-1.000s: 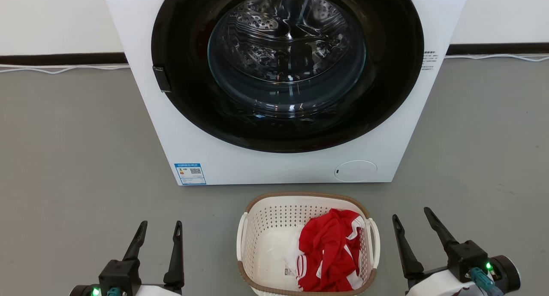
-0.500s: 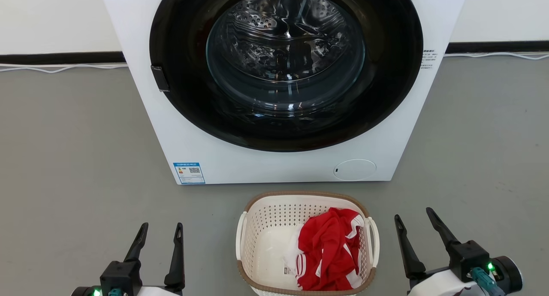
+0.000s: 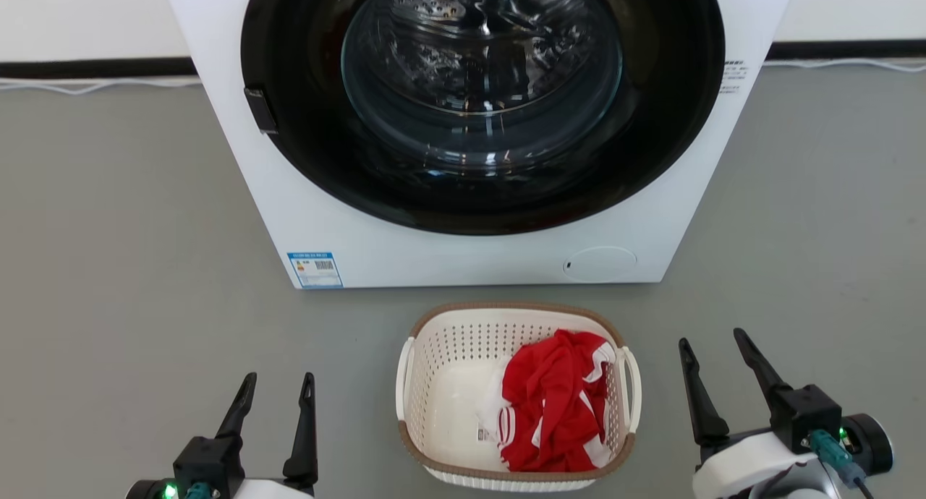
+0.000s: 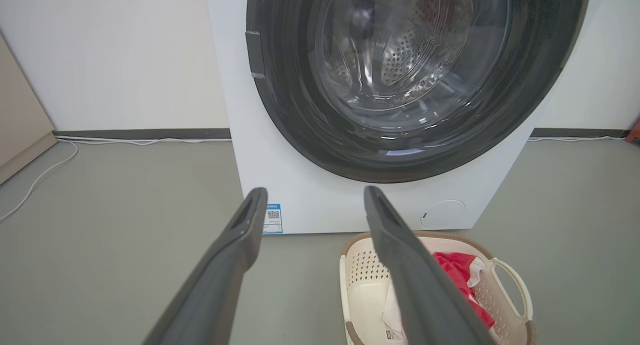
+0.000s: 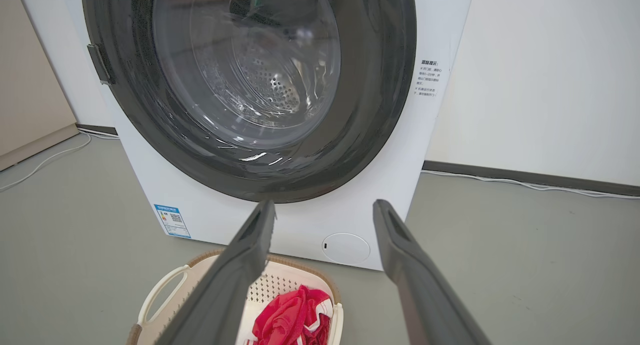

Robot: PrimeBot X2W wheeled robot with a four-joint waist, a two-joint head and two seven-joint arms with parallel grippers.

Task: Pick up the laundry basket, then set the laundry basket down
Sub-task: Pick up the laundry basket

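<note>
Floor (image 3: 108, 231) of smooth grey runs to a white wall with a dark skirting. A white front-loading washing machine (image 3: 470, 260) stands on it at the far side, with the steel drum showing through the glass of its round, dark-rimmed door (image 3: 481, 72).

The laundry basket (image 3: 470, 354) sits on the floor just before the machine's bottom front edge, apart from it and nearer its right corner. A crumpled red-and-white garment (image 3: 553, 412) lies in the basket's right half, and the left half of the bottom is bare.

The left gripper (image 3: 281, 377) is off the basket's left side, well apart from it, fingers spread and holding nothing. The right gripper (image 3: 710, 338) is beside the basket's right handle without touching it, fingers likewise spread and empty.

A blue label (image 3: 315, 269) marks the machine's lower left corner and a round cover (image 3: 600, 263) its lower right.
</note>
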